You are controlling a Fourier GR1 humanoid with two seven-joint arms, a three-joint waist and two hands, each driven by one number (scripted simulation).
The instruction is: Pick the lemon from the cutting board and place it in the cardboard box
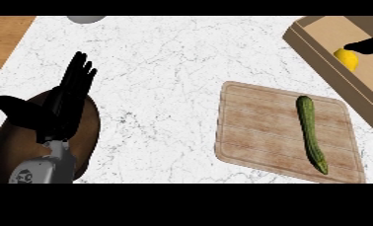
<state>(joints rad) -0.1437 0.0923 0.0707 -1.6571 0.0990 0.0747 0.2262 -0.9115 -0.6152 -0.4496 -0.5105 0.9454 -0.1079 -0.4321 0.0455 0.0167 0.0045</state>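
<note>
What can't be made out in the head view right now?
- Right hand: cut off by the right edge; only a black tip shows above the lemon, so whether it holds it is unclear.
- Lemon: partly hidden by the cardboard box wall.
- Grey object: cropped at the top, unidentifiable.
- Cardboard box: far side out of frame.

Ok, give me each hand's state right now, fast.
Left hand: open, fingers straight, resting, holding nothing.
Right hand: over the lemon in the cardboard box; grip cannot be told.

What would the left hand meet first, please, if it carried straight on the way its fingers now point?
Probably nothing near: the left hand points up the bare marble counter; only a grey object at the far edge lies roughly ahead.
</note>
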